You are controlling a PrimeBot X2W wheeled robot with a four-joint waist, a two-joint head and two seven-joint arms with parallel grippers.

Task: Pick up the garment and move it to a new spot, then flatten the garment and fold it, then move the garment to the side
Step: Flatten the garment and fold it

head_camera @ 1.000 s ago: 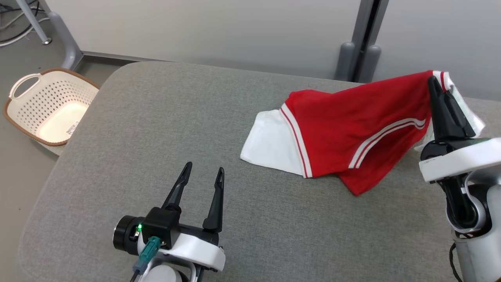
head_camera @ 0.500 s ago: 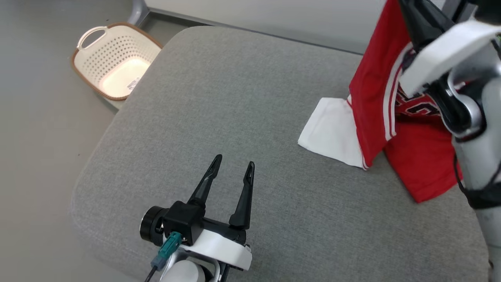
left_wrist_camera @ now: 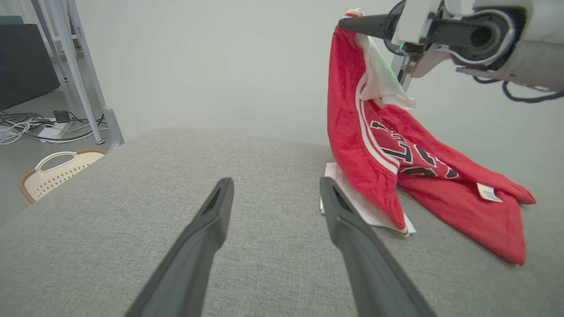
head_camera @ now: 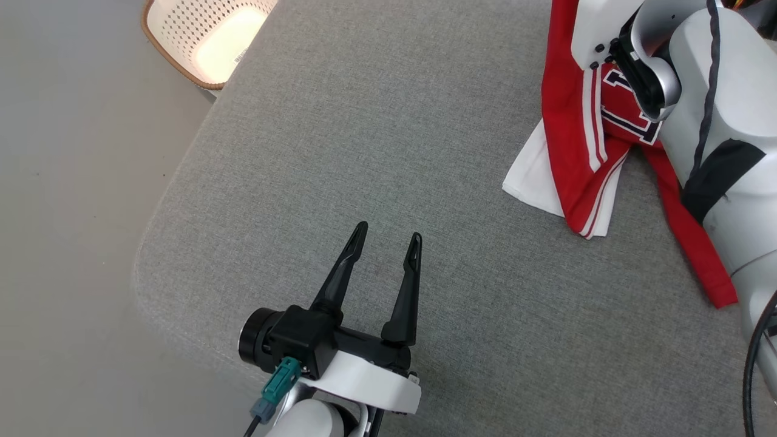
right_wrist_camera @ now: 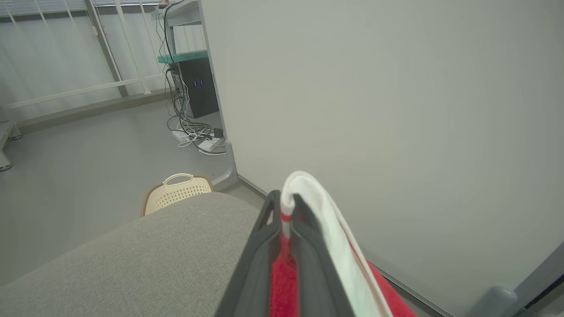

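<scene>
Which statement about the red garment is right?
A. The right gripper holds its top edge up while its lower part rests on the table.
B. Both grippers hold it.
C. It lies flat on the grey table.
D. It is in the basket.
A: in the left wrist view the right gripper is shut on the garment, whose lower part lies on the table; the left gripper is open, apart from it.

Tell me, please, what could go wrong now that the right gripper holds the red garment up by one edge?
1. The right gripper pinches only a thin edge of the garment, so the cloth may slip out.
2. The garment's lower part lies on the table; dragging it could bunch it.
3. The open left gripper stands nearby, and trailing cloth might catch on it.
</scene>
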